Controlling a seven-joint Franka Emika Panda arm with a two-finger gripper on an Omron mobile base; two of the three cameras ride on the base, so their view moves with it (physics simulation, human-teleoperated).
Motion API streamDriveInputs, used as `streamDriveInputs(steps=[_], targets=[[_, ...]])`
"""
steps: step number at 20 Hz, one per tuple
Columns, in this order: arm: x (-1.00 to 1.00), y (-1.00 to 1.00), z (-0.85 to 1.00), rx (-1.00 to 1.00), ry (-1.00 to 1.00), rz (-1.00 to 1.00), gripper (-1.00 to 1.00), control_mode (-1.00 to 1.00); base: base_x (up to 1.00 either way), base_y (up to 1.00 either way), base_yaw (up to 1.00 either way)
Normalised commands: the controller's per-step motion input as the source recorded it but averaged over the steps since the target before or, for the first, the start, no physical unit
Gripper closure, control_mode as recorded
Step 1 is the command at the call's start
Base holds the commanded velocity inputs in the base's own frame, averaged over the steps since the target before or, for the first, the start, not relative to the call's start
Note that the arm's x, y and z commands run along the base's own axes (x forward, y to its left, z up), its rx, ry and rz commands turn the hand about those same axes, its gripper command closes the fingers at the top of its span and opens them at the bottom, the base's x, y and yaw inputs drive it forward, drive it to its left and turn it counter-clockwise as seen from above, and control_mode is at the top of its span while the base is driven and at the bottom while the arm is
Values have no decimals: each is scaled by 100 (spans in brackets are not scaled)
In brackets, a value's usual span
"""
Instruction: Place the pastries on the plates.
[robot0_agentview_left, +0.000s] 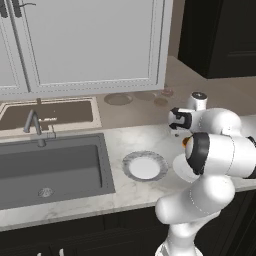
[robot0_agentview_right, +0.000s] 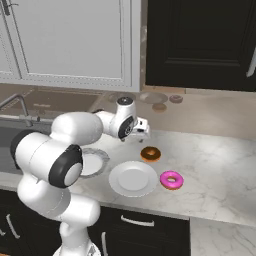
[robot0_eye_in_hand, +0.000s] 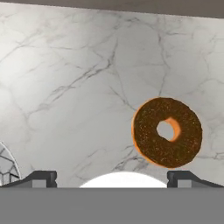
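Above the marble counter (robot0_agentview_right: 215, 160), at centre of the right base view, the gripper (robot0_agentview_right: 141, 131) hangs fully open and empty, apparently staged for a descent. The brown doughnut (robot0_agentview_right: 150, 154) lies just below and right of it, beside the plain white plate (robot0_agentview_right: 133, 179). The pink doughnut (robot0_agentview_right: 171, 179) sits right of that plate; the speckled-rim plate (robot0_agentview_left: 145, 166) lies left.

**Rendered home kitchen**

Marked as a kitchen by a marble counter (robot0_agentview_right: 215, 165), a grey sink basin (robot0_agentview_left: 50, 170) with a faucet (robot0_agentview_left: 34, 125), pale wall cabinets (robot0_agentview_left: 90, 40), dark drawers (robot0_agentview_right: 145, 227) below, plus plates (robot0_agentview_right: 133, 178) and doughnuts (robot0_agentview_right: 150, 154).
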Motion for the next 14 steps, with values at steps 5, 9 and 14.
streamDriveInputs(steps=[5,9,14], targets=[[3,-18,-17,0,6,0,-100,-100,0,0,0],[7,-8,-19,0,7,0,-100,-100,0,0,0],[13,-17,-18,0,8,0,-100,-100,0,0,0]])
